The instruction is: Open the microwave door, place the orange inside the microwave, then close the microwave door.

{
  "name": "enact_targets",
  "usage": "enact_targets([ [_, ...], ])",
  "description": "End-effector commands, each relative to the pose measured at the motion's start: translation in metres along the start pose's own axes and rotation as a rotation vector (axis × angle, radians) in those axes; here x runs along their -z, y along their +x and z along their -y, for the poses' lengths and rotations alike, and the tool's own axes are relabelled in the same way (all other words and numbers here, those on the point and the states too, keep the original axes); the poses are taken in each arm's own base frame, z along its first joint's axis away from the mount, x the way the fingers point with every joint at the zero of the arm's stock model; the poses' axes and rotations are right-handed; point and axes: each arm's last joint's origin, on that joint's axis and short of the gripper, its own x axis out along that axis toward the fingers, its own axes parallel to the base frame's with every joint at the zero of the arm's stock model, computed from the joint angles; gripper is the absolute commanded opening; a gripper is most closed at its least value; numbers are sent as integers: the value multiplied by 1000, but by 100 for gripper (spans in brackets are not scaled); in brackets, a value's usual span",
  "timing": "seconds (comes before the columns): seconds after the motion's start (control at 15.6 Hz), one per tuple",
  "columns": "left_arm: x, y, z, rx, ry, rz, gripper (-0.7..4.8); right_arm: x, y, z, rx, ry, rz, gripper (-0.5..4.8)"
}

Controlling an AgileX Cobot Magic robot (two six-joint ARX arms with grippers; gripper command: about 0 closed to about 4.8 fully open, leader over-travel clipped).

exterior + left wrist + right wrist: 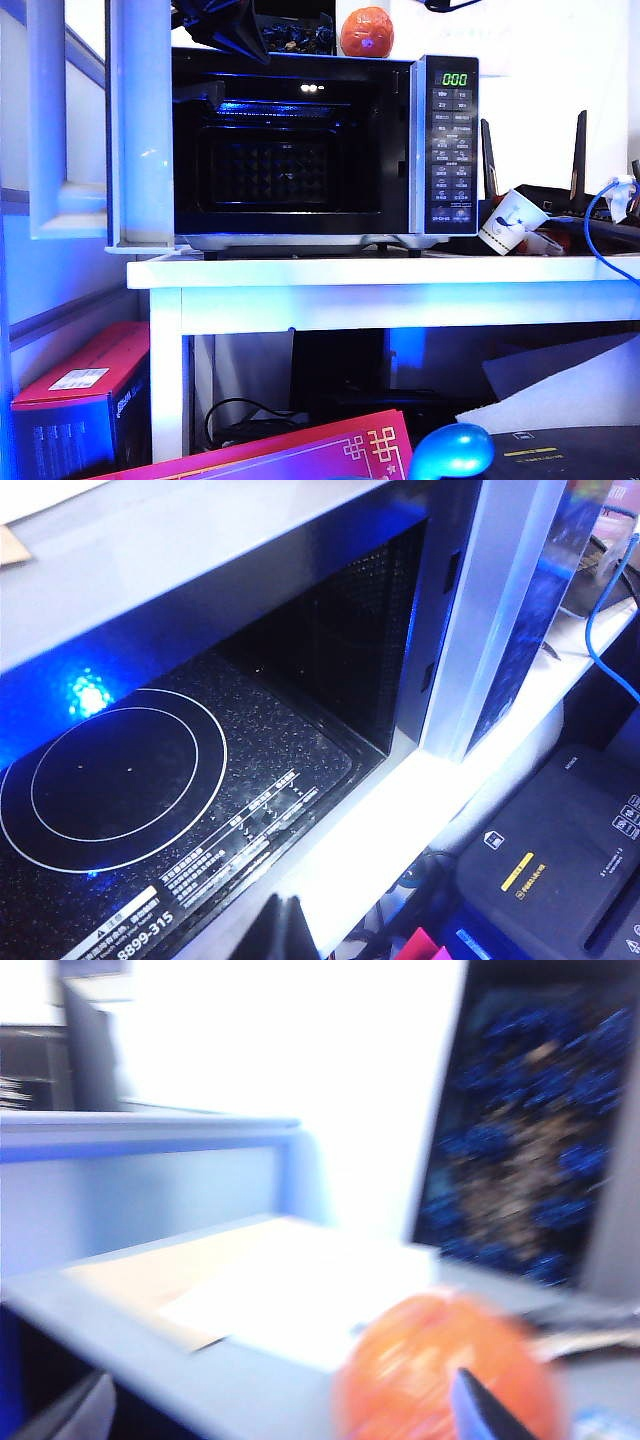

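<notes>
Sitting atop open microwave [300, 150], orange [366, 32], cavity [200, 780] bare, left gripper in view.

A white table [400, 290] is spanning the middle of the frame, glowing under blue-tinted light. A pale wall is showing bright at the upper right. Beneath the table, at the lower left, a red box [85, 400] is sitting in shadow, and a black cable [235, 410] is curling near the table leg.
</notes>
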Motion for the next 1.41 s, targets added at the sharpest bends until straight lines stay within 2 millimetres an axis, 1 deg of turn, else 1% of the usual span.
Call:
enact_targets([
  [0.06,1,1,1,7,1,-6,-5,2,13,8,68,-53,-10,463],
  [0.19,1,1,0,7,1,-7,-4,7,21,12,78,-61,-9,465],
  [0.26,1,1,0,7,1,-6,-4,8,25,14,78,-73,-12,479],
  [0.39,1,1,0,7,2,-3,-5,10,34,18,85,-75,-8,479],
  [0.58,1,1,0,6,3,-3,-4,17,46,24,102,-78,-7,479],
  [0.9,1,1,1,22,3,0,-5,36,56,28,97,-63,-43,479],
  [1.09,0,1,1,21,4,5,-4,41,56,29,93,-46,-85,479],
  [1.16,0,1,1,21,4,6,-5,44,56,28,93,-42,-106,359],
  [1.22,0,1,1,21,4,7,-4,45,56,28,91,-60,-117,281],
  [1.41,0,1,1,21,3,6,-4,40,56,26,40,-62,-99,277],
])
